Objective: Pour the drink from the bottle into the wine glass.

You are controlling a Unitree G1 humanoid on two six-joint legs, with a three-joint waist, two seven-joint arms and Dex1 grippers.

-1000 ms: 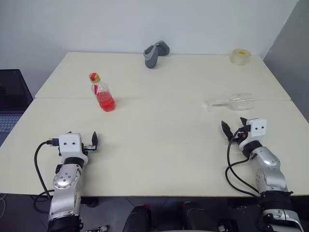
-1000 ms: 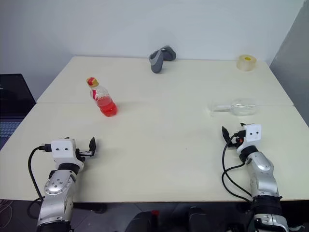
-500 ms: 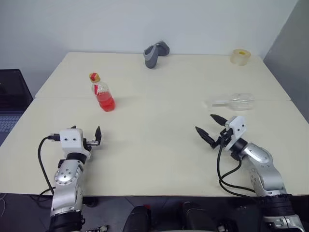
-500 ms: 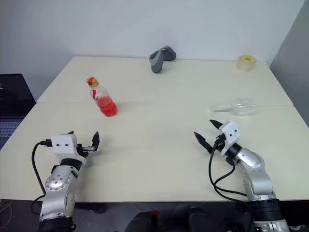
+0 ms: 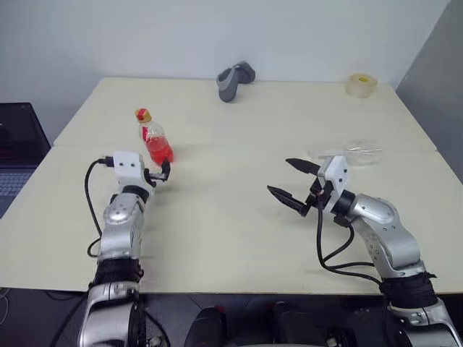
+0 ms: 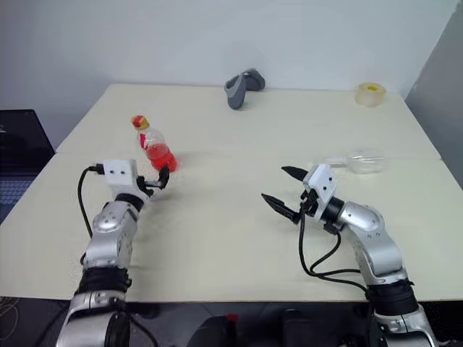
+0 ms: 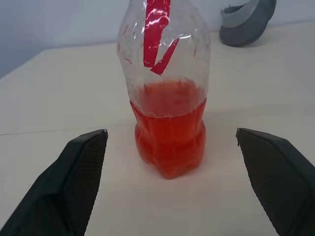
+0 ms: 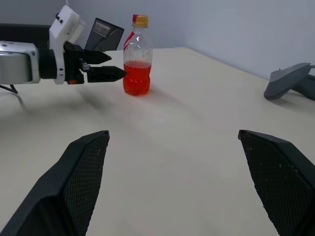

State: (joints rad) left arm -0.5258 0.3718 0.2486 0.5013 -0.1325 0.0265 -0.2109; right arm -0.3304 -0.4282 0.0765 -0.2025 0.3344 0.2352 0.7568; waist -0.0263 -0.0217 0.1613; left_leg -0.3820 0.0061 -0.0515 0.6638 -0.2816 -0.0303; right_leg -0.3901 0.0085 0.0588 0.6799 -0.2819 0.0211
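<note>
Both end effectors, left (image 5: 160,173) and right (image 5: 291,182), advanced, fingers apart, left nearing the bottle (image 5: 155,139).

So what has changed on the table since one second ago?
The left gripper reached forward to just short of the bottle, fingers open, holding nothing. The right gripper rose and swung toward the table's middle, also open. The bottle stayed upright with its cap on; the wine glass stayed lying on its side; the tape roll and grey object stayed put.
</note>
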